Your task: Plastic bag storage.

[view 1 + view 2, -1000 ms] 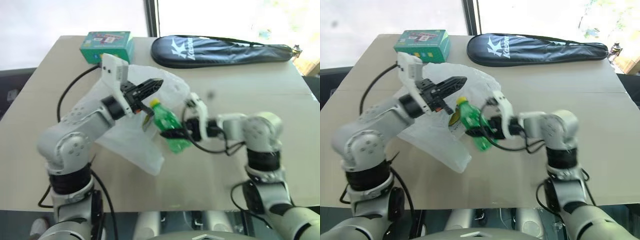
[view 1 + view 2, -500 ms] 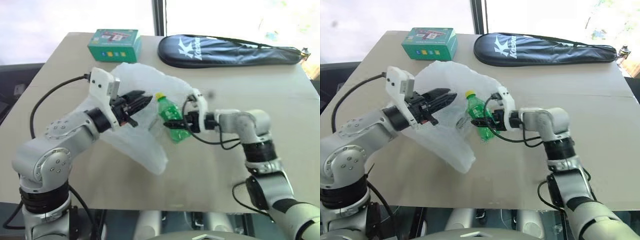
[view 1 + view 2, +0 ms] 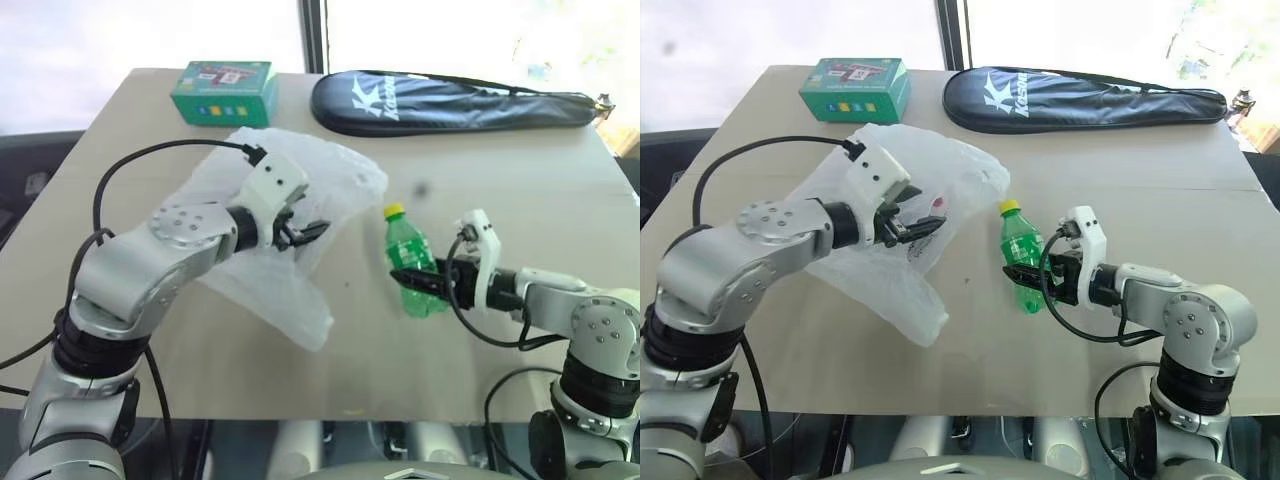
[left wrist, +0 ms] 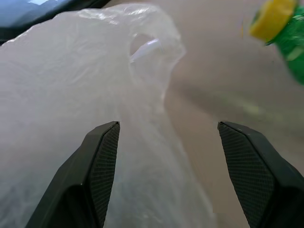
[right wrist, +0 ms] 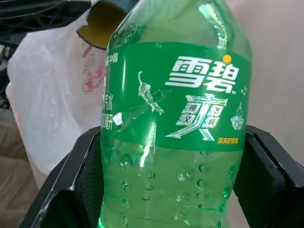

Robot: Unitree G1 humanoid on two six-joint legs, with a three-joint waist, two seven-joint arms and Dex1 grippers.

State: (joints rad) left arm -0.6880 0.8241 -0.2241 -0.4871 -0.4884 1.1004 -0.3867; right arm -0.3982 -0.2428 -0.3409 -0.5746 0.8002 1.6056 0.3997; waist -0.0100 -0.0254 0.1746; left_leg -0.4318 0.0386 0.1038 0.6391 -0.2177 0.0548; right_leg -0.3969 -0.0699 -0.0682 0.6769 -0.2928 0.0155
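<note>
- since a second ago the right gripper has carried the green bottle out to the right, clear of the plastic bag; left gripper has dropped lower over the bag and its fingers have spread
- left fingers now apart, nothing between them, bag film lying just under and ahead of them
- right fingers clamped on both sides of the green bottle's lower body, holding it
- bottle upright with a slight tilt, yellow cap on top, near the bag's right edge but apart from it
- plastic bag lies crumpled on the tabletop, left of centre, handle loop seen in the left wrist view, faint red print in the right wrist view
- green box at the far left edge of the tabletop, just behind the bag
- black racket cover along the far edge, close behind the bag
</note>
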